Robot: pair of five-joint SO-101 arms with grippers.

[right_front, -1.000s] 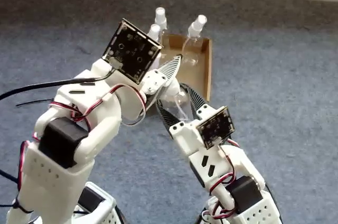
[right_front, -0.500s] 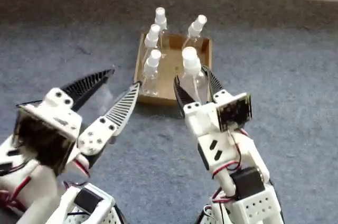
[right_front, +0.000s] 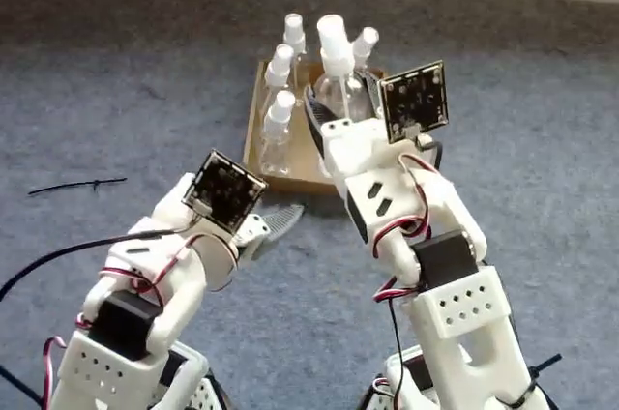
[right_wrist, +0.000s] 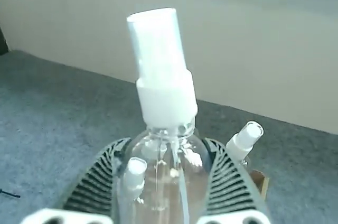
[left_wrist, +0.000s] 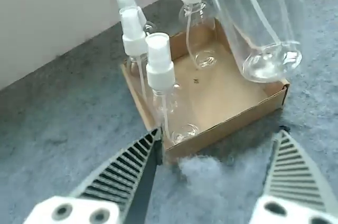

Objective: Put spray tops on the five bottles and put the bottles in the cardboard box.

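A: What is the biggest thing here?

B: The gray carpet. There is lots of bare room on it all round the cardboard box.

A: What does the box look like?

B: It is brown and flat with low walls. Its top is open.

A: What are the arms doing?

B: The right gripper is up high. Its black fingers are squeezed tight on the round belly of the held bottle.

A: How does that bottle look?

B: It is see-through, and it has a white spray top that points up. It hangs over the box. I cannot tell if its bottom touches the floor of the box.

A: And the other arm?

B: The left gripper is lower than the right one, just in front of the box's front wall. Its two fingers are spread wide apart and hold nothing.

A: Is anything in the box?

B: Yes, four bottles stand up in it, all with white tops on. Three are in a row along the side by the left arm. One is in the far corner on the other side.

A: Is there room left?

B: Yes. The middle and the near corner on the right arm's side are bare brown floor.

A: What is the smallest thing?

B: A thin black tie on the carpet, well apart from the box.
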